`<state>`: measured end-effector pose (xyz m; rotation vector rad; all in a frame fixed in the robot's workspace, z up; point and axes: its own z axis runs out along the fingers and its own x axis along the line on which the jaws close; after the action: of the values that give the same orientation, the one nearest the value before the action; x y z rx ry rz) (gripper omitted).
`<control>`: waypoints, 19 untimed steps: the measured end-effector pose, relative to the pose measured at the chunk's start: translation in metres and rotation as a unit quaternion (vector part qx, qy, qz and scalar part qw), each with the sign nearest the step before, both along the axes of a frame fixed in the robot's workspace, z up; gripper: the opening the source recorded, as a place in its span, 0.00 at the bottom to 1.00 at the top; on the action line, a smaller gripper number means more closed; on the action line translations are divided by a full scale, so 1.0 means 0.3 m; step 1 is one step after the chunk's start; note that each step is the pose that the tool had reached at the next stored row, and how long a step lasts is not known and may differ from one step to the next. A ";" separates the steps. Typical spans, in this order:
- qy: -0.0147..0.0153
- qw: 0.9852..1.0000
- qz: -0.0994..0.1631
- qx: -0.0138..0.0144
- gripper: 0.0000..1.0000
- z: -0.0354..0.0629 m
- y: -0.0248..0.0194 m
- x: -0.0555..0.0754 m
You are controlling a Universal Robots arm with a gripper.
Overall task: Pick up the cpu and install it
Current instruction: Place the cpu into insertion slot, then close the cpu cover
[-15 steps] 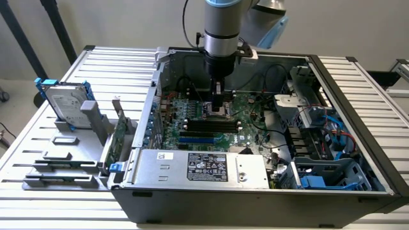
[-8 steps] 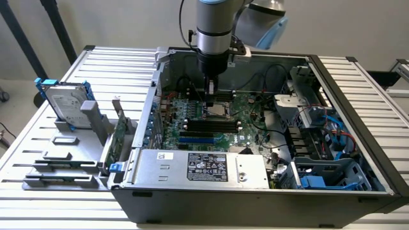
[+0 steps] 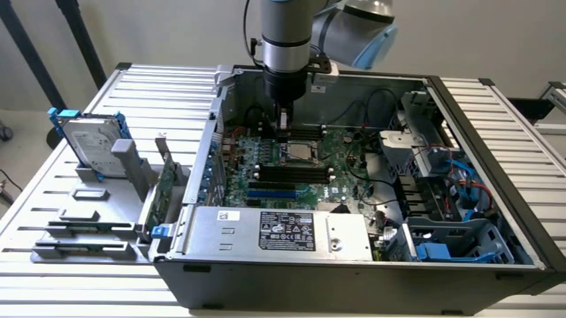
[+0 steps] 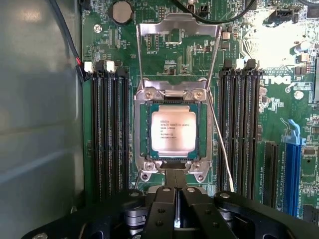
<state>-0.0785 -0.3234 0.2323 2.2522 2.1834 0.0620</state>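
Note:
The cpu [image 4: 173, 131], a flat square chip with a silver-grey top, lies seated in the motherboard socket [image 4: 140, 130]. The socket's metal load plate [image 4: 178, 26] stands swung open behind it, and the thin wire lever [image 4: 223, 154] is loose beside it. In the exterior view the cpu [image 3: 299, 152] sits mid-board inside the open computer case [image 3: 354, 268]. My gripper [image 3: 283, 128] hangs just above and slightly behind the socket. Seen from the wrist, the gripper [image 4: 175, 177] has its black fingers shut together, holding nothing, with the tips at the socket's near edge.
Black memory slots [image 4: 107, 129] flank the socket on both sides. A power supply [image 3: 283, 230] fills the case front; drive cages and cables [image 3: 442, 179] crowd the exterior view's right. Outside, at the left, a hard drive with blue brackets [image 3: 89, 142] stands in grey holder blocks [image 3: 84, 228].

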 end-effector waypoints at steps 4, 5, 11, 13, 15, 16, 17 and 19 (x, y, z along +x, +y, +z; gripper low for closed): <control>0.000 1.000 0.000 0.000 0.11 0.000 0.000 0.000; 0.000 1.000 0.000 0.000 0.11 0.000 0.000 0.000; 0.000 1.000 0.000 0.000 0.11 0.000 0.000 0.000; 0.000 1.000 0.000 0.000 0.11 0.000 0.000 0.000; 0.000 1.000 0.000 0.000 0.11 0.000 0.000 0.000; 0.000 1.000 0.000 0.000 0.11 0.000 0.000 0.000; 0.000 1.000 0.000 0.000 0.11 0.001 0.000 0.004; 0.001 1.000 0.000 0.001 0.11 0.002 0.000 0.027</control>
<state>-0.0705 -0.3235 0.2329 2.2537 2.1846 0.0628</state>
